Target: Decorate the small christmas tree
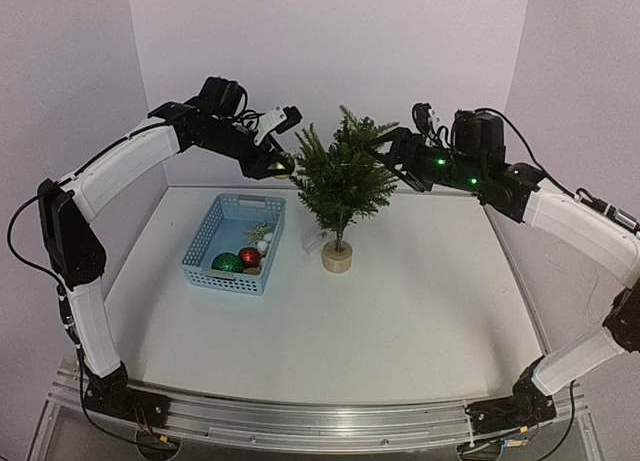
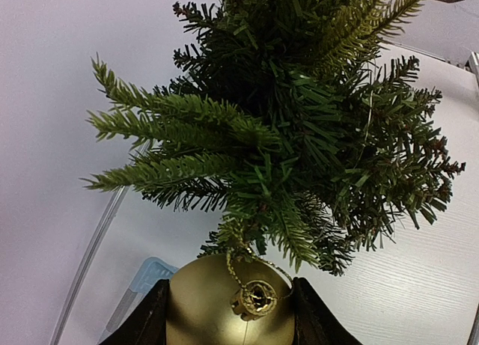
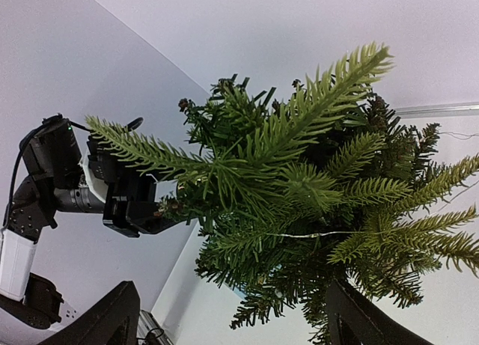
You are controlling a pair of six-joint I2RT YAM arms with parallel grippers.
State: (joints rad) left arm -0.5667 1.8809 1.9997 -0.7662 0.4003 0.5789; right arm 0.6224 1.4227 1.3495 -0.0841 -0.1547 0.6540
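The small christmas tree [image 1: 340,181] stands upright on its round wooden base [image 1: 337,258] in the middle of the table. My left gripper [image 1: 281,162] is at the tree's upper left side, shut on a matte gold ball ornament [image 2: 217,307]. The ball's gold cord loop [image 2: 238,259] reaches up into a lower branch of the tree [image 2: 299,120]. My right gripper [image 1: 386,153] is at the tree's upper right side. In the right wrist view the right gripper [image 3: 232,322] is open, and branches of the tree [image 3: 299,188] hang between and in front of its dark fingers [image 3: 108,319].
A light blue basket [image 1: 205,233] sits left of the tree, holding a green ball [image 1: 226,263], a red ball [image 1: 249,255] and small pale ornaments. White walls close in behind and on both sides. The metal rail with the arm bases runs along the near edge.
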